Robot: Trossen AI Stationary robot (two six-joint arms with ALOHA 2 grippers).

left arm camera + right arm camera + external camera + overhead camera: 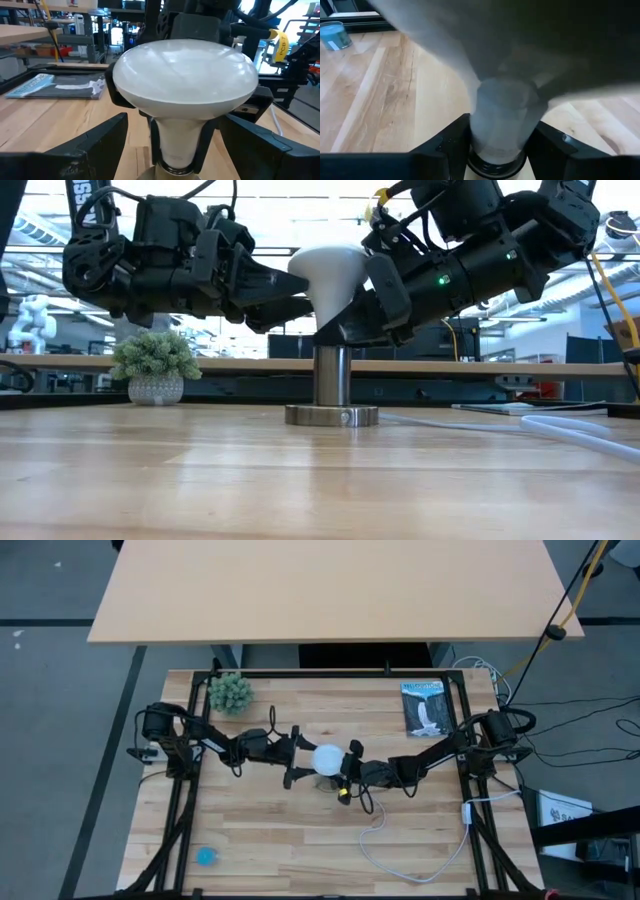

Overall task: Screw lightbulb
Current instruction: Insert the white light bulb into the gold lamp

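Note:
The white lightbulb stands upright, its narrow neck down in a silvery socket whose round disc base rests on the wooden table. My left gripper comes level from the table's left and is open, one finger on either side of the globe, touching nothing. From the table's right, slanting a little downward, my right gripper reaches in with its fingers around the bulb's neck just above the socket. My right gripper has the bulb's narrow neck between its two fingers, just above the socket's rim. The fingers come from the table's right, slanting slightly down, one on each side of the neck. The bulb stands upright in the socket.
A small potted plant stands at the far left, a booklet lies at the far right, and a small blue object sits near the front left. The white cord loops from the socket toward the near right.

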